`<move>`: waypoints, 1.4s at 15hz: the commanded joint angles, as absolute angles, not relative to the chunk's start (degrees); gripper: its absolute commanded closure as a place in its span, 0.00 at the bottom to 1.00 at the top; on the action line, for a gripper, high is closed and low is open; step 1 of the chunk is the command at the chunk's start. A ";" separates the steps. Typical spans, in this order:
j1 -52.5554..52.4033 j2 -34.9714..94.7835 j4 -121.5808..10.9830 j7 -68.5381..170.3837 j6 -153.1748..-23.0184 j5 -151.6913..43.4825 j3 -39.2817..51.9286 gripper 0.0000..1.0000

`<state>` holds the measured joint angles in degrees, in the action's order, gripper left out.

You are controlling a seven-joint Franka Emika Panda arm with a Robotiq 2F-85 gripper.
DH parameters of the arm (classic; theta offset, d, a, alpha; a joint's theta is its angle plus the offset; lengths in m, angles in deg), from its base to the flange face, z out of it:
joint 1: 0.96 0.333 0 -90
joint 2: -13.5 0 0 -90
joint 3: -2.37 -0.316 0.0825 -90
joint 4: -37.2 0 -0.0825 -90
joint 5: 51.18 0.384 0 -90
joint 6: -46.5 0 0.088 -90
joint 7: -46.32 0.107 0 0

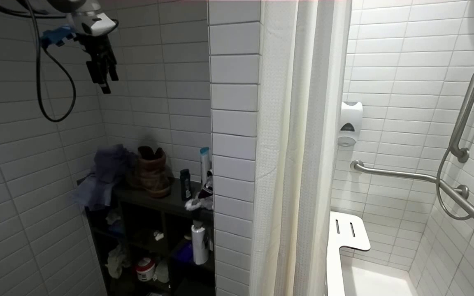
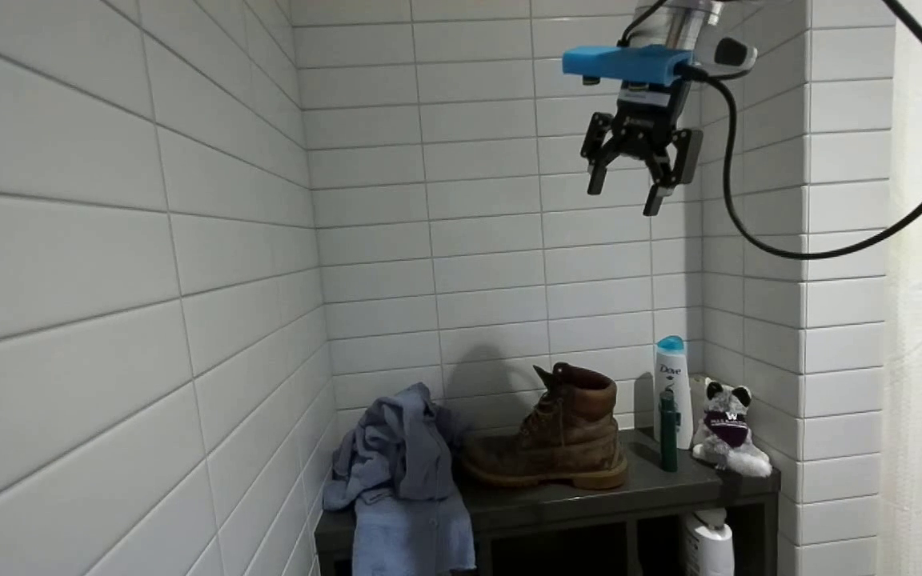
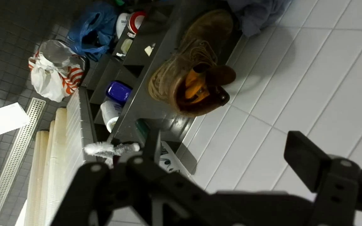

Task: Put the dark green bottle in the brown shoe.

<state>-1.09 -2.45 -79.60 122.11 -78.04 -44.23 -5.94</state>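
bottle point(image 2: 669, 438), slim, dark green, standing upright

A cloth point(image 2: 409, 472) drapes over the shelf point(image 2: 545, 510). On top, a Dove bottle point(image 2: 674, 380) stands upright beside a plush toy point(image 2: 727, 436). Beyond the curtain point(image 1: 298, 148), a dispenser point(image 1: 350, 122) hangs above a bar point(image 1: 397, 174). A blue bag point(image 3: 96, 26) lies beside a white bag point(image 3: 49, 77).

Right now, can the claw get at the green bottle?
Probably yes: the claw hangs open and empty, higher up, and nothing shows on top of the upright green bottle. Tight at the sides, though: the Dove bottle and toy are close by and might get brushed.
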 commanded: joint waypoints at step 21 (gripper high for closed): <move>-2.25 0.76 -73.07 114.88 -76.67 -31.54 2.56 0.00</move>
